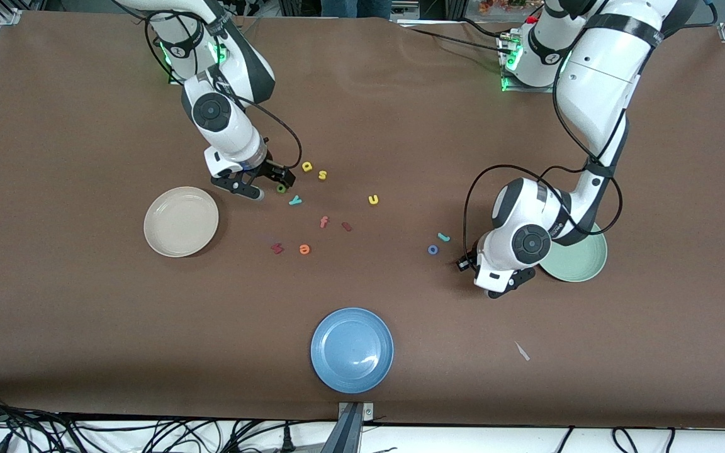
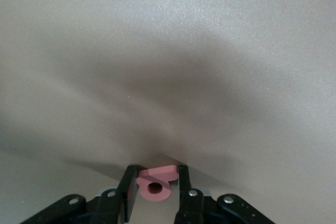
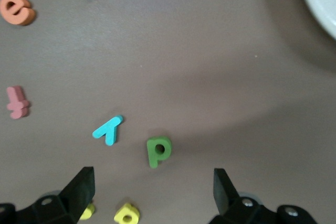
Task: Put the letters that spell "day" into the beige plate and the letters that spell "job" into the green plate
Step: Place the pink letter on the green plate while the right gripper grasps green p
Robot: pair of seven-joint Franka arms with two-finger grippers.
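Observation:
My left gripper (image 2: 155,183) is shut on the salmon-red b (image 2: 164,172), its fingers against both sides of the letter. In the front view this gripper (image 1: 505,287) is low over the table beside the green plate (image 1: 589,267); the b is hidden there. The teal j (image 1: 443,237) and blue o (image 1: 433,250) lie close by. My right gripper (image 1: 260,181) hangs open over the green d (image 1: 281,188) (image 3: 157,151), next to the teal y (image 1: 295,201) (image 3: 108,129) and yellow a (image 1: 306,167) (image 3: 127,214). The beige plate (image 1: 181,221) holds nothing.
Other loose letters lie mid-table: a yellow s (image 1: 323,175), yellow u (image 1: 373,199), red f (image 1: 324,221), orange e (image 1: 304,250) and a dark red one (image 1: 277,248). A blue plate (image 1: 352,349) sits nearest the front camera.

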